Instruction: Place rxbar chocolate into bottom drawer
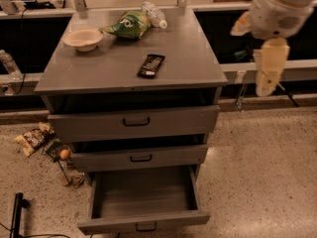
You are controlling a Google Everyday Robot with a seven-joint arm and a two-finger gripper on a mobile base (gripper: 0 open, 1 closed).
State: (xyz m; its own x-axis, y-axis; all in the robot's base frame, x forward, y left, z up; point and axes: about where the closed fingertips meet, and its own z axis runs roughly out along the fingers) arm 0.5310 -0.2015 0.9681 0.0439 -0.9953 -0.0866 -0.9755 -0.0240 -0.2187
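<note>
bar (151, 66) near front edge: we judge light, flat, slippery | pinch across narrow width | gripper (265, 83) beyond right edge, opening: fully open

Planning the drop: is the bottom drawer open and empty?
Bottom drawer open, empty: pulled out, bare floor showing. Gripper hangs right of cabinet.

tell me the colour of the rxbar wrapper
Rxbar chocolate: black, pale lettering, camera view. End effector at right.
</note>
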